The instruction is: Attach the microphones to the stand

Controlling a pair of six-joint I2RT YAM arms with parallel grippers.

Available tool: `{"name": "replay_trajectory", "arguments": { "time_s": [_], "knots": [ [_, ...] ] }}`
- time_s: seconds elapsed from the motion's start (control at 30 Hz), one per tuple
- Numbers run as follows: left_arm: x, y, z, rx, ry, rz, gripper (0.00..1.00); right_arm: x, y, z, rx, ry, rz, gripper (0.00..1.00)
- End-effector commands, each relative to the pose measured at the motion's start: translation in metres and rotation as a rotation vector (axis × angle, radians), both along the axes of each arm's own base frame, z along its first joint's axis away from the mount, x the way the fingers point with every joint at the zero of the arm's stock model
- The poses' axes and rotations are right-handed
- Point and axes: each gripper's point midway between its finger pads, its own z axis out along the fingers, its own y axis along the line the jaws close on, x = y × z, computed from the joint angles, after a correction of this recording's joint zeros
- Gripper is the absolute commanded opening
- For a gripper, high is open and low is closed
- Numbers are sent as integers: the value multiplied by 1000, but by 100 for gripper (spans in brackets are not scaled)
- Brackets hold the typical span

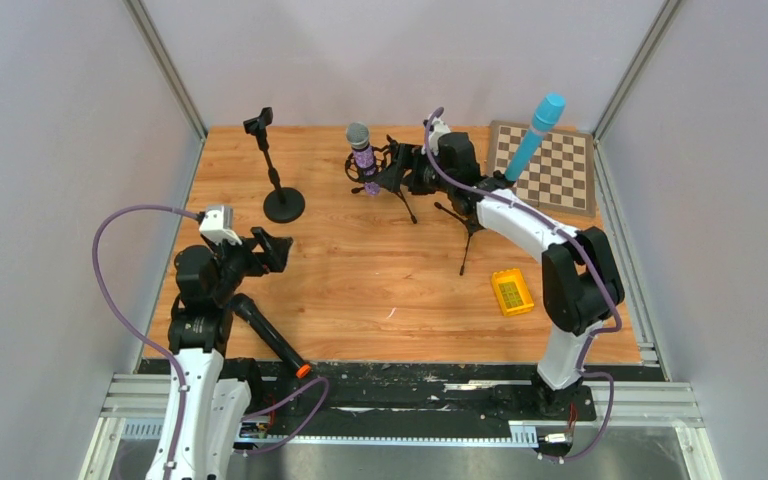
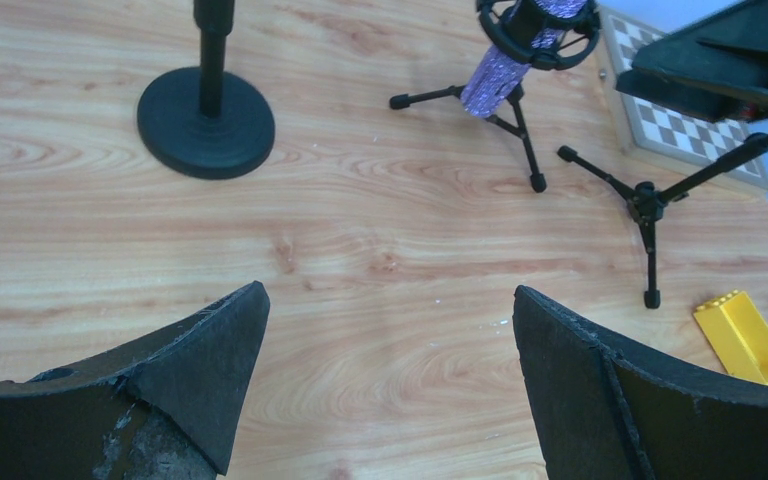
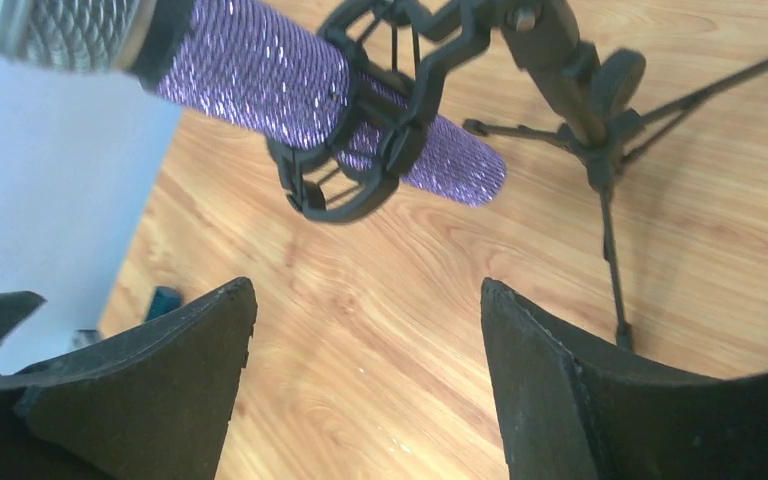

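The glittery purple microphone (image 1: 361,148) (image 3: 260,75) sits clamped in the black ring mount (image 3: 360,150) of a small tripod stand (image 2: 520,130). My right gripper (image 1: 390,168) (image 3: 368,300) is open just beside it, with nothing between its fingers. The light-blue microphone (image 1: 535,135) stands tilted on a second tripod stand (image 1: 468,232) behind the right wrist. A black microphone with an orange end ring (image 1: 265,335) lies on the table by the left arm's base. My left gripper (image 1: 280,250) (image 2: 390,310) hangs open over bare wood, short of the round-base stand (image 1: 282,195) (image 2: 206,120), whose clip holds nothing.
A chessboard (image 1: 550,170) (image 2: 680,125) lies at the back right. A yellow brick (image 1: 511,291) (image 2: 745,335) rests in front of the right arm. Tripod legs (image 2: 650,200) spread over the middle of the table. Grey walls close the sides and back.
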Motion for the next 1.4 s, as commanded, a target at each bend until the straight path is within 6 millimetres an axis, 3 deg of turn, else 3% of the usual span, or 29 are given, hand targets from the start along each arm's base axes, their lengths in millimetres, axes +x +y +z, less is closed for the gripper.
{"name": "replay_trajectory", "arguments": {
  "time_s": [0.0,0.3,0.6,0.97,1.37],
  "knots": [
    [5,11,7,-6,32,66,100,-16,-17,9,-185,-123,-90,82],
    [12,25,8,-14,99,156,100,-67,-21,-7,-374,-204,-136,84],
    [33,32,23,-26,65,194,100,-110,-26,-32,-345,-135,-52,85],
    [99,30,54,-9,-4,136,100,-155,-36,-71,-305,-25,36,87],
    [171,41,110,195,-153,89,99,-171,-41,-81,-282,-1,52,88]
  ]
}}
